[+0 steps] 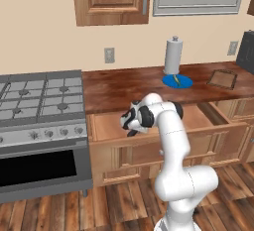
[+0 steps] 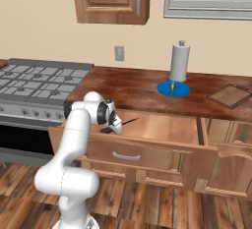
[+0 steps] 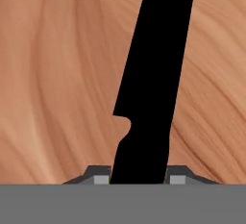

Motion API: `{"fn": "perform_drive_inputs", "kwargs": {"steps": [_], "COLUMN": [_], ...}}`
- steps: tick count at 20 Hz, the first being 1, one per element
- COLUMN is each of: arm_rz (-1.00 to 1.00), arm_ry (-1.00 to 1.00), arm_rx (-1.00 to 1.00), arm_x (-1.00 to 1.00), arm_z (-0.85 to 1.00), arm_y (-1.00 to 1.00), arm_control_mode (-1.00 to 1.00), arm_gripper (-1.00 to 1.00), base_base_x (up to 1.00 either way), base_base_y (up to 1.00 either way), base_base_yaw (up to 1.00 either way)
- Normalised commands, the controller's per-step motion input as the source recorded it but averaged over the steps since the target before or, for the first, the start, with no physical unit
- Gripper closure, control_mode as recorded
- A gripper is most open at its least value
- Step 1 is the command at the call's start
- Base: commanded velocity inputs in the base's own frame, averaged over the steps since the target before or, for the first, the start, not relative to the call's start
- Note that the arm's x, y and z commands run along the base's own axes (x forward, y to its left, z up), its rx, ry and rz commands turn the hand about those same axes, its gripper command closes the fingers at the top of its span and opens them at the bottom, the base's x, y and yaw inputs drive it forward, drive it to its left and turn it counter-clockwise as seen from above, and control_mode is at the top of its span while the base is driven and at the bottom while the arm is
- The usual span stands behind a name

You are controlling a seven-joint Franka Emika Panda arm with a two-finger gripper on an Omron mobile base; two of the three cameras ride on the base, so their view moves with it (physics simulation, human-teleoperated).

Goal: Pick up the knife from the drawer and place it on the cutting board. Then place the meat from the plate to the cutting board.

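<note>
The drawer [image 1: 198,118] [image 2: 162,126] stands pulled out under the counter. Down inside its left end, my gripper [image 1: 131,132] [image 2: 109,128] [image 3: 139,179] has a fingertip [image 3: 101,179] tight against each side of the black knife [image 3: 153,74]. The blade [image 2: 131,121] lies on the pale drawer floor and points away from the hand. On the counter, the blue plate [image 1: 185,83] [image 2: 181,90] carries the small yellow-green meat [image 1: 176,80] [image 2: 172,86]. The brown cutting board [image 1: 222,79] [image 2: 230,96] lies further right.
A paper-towel roll [image 1: 173,55] [image 2: 180,62] stands just behind the plate. The gas stove [image 1: 39,96] [image 2: 34,83] adjoins the counter on the left. Wall cabinets hang above. Closed cabinet fronts sit to the right of the open drawer.
</note>
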Motion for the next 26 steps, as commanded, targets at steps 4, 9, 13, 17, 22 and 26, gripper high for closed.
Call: {"fn": "perform_drive_inputs", "kwargs": {"steps": [4,9,13,17,22,26], "arm_rz": [0.0,-0.04,-0.12,-0.06,-0.18,-0.23], "arm_ry": [0.17,0.08,-0.08,-0.22,-0.05,0.01], "arm_rx": [0.04,0.05,0.01,0.0,0.02,0.05], "arm_x": [0.0,0.0,-0.03,-0.18,-0.17,-0.16], "arm_z": [0.23,0.51,0.29,0.17,0.31,0.56], "arm_y": [-0.01,-0.09,-0.14,-0.3,-0.3,-0.26], "arm_control_mode": [-1.0,-1.0,-1.0,-1.0,-1.0,-1.0], "arm_gripper": [1.0,1.0,1.0,1.0,1.0,1.0], "base_base_x": [0.0,0.0,0.0,0.0,0.0,0.0], "base_base_y": [0.0,0.0,0.0,0.0,0.0,0.0], "base_base_yaw": [0.0,0.0,0.0,0.0,0.0,0.0]}}
